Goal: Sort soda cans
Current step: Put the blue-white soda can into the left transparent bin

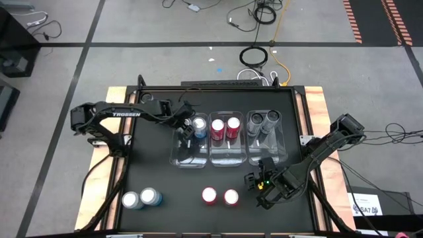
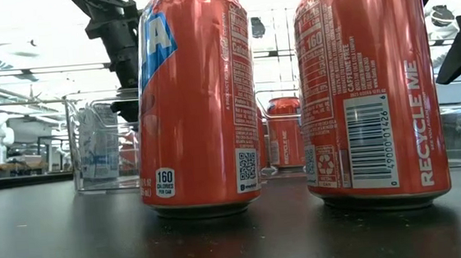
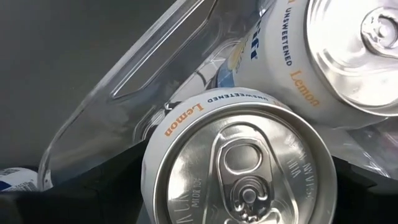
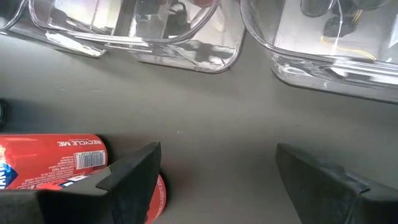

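reaching over the left clear bin (image 1: 188, 155) at the middle of the black table (image 1: 158, 175), the left gripper (image 1: 192, 125) is open around a light blue can (image 3: 239, 165), which the left wrist view shows upright between the dark fingers with its silvery top facing the camera; a second light blue can (image 3: 323, 56) stands touching it inside that bin's far end. the middle bin (image 1: 228, 155) holds two red cans (image 1: 225, 128) side by side at its far end, and the right bin (image 1: 268, 153) holds two dark grey cans (image 1: 263, 121) the same way. near the table's front edge, two more red cans (image 1: 220, 196) stand upright just beside each other, large in the low view as a pair (image 2: 277, 92). toward the front left corner two light blue cans (image 1: 141, 198) stand together. the right gripper (image 1: 254, 180) hangs low over the table between the front red pair and the right bin, its fingers (image 4: 134, 171) spread apart with nothing between them, a red can (image 4: 53, 158) just beside one finger in the right wrist view.
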Motion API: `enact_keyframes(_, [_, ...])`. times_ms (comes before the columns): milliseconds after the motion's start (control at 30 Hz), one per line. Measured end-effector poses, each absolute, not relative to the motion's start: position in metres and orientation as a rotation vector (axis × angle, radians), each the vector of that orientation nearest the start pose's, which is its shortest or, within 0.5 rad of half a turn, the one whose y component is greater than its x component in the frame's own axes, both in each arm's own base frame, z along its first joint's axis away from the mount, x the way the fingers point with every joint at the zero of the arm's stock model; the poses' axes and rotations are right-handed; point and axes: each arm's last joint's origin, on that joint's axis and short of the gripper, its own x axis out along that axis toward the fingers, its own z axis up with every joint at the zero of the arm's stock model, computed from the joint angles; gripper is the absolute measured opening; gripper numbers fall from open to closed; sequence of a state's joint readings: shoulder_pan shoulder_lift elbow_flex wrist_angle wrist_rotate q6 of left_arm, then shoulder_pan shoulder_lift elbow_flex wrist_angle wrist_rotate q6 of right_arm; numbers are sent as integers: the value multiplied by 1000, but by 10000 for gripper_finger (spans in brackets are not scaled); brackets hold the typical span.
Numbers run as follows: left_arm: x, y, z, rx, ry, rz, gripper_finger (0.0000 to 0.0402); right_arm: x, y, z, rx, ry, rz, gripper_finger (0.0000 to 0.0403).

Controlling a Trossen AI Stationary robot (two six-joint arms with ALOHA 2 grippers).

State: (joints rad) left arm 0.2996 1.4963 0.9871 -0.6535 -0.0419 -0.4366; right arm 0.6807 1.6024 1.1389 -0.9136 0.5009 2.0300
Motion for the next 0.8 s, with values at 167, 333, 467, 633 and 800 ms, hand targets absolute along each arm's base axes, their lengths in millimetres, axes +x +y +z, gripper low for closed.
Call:
enact_keyframes(167, [269,84,211,-533,1080,554,348,236,173,220,1042,747,-911,310])
enact_keyframes(333, [268,84,211,-539,1090,551,348,237,174,220,1045,746,-908,310])
enact_keyframes(467, [268,83,211,-561,1094,515,348,237,174,220,1045,746,-909,310])
enact_keyframes(633, [268,83,211,-558,1095,507,348,237,174,220,1045,746,-909,310])
enact_keyframes(800, [268,84,211,-540,1088,533,348,237,174,220,1047,746,-907,310])
